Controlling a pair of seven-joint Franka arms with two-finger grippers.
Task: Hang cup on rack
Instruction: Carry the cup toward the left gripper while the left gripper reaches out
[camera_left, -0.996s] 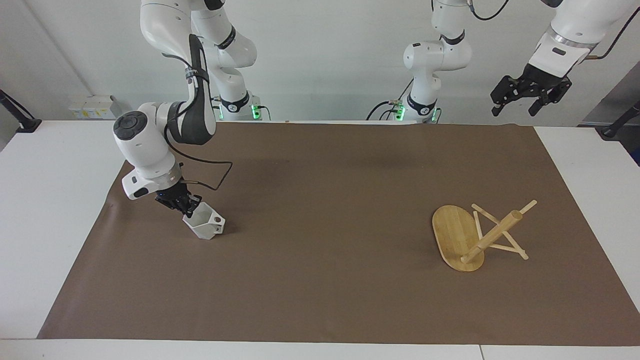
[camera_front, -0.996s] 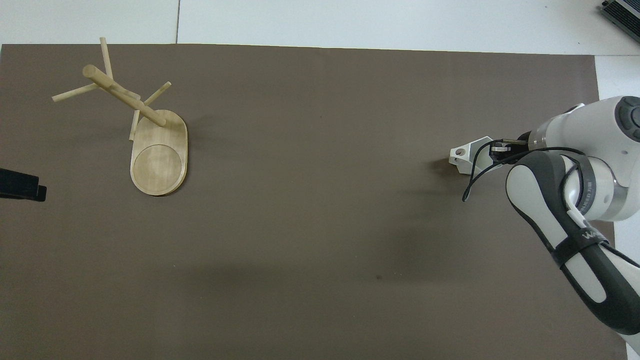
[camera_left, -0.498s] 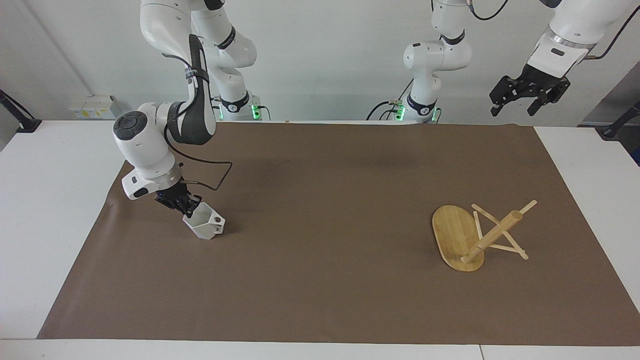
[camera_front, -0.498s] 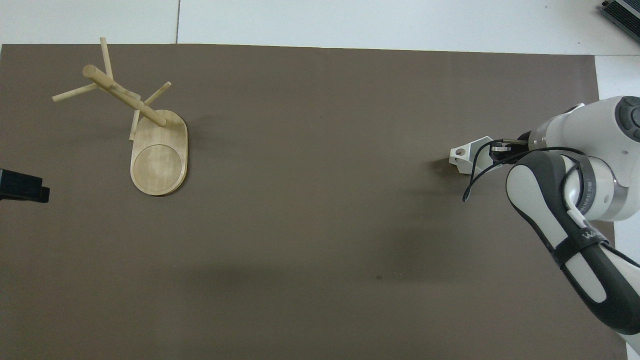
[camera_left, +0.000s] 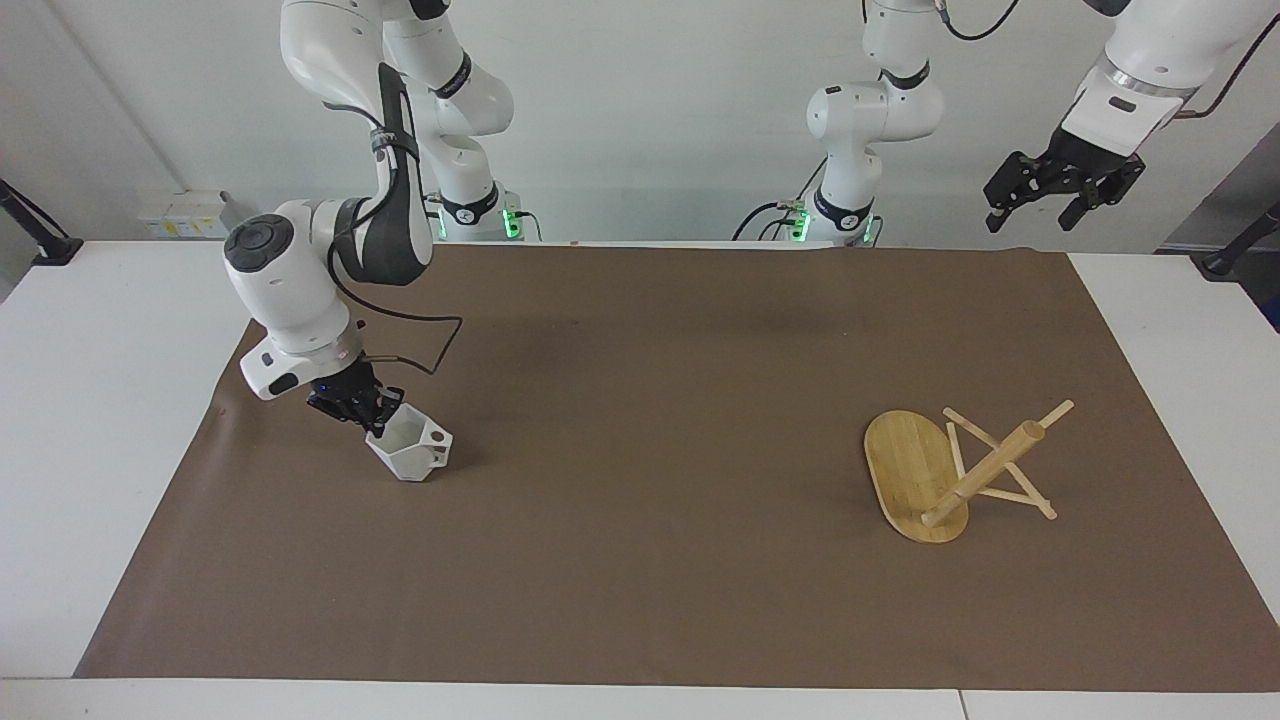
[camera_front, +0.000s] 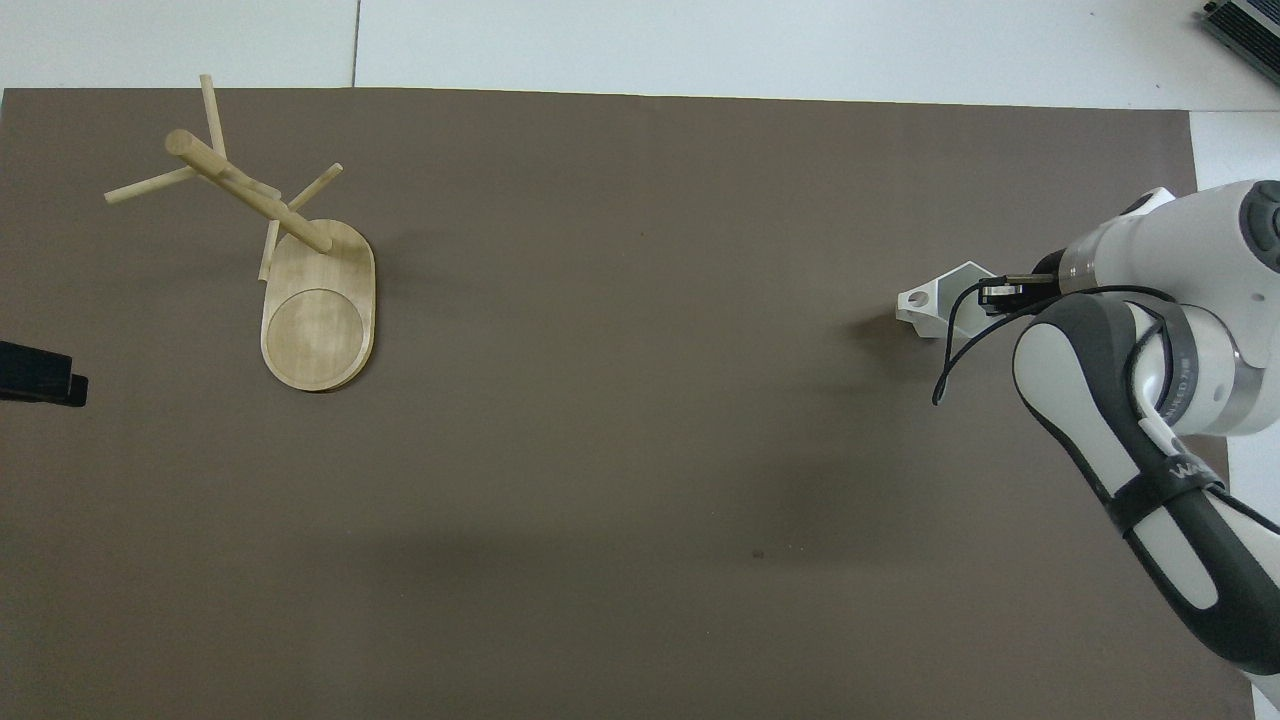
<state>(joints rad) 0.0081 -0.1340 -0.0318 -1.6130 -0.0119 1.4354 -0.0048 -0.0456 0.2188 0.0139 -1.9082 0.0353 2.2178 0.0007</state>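
The white faceted cup (camera_left: 412, 452) (camera_front: 932, 303) hangs tilted just above the brown mat at the right arm's end of the table, its handle pointing toward the table's middle. My right gripper (camera_left: 377, 417) (camera_front: 990, 296) is shut on the cup's rim. The bamboo rack (camera_left: 985, 470) (camera_front: 250, 195) stands upright at the left arm's end, its oval base (camera_left: 905, 465) (camera_front: 318, 320) flat on the mat. My left gripper (camera_left: 1030, 220) waits open, high over the mat's corner beside its own base.
The brown mat (camera_left: 650, 420) (camera_front: 640, 420) covers most of the white table. A wide stretch of bare mat separates the cup from the rack. A black part of the left gripper (camera_front: 35, 372) shows at the edge of the overhead view.
The right gripper has risen a little with the cup in its grip. The left gripper has shifted only slightly up high. The rack has not moved.
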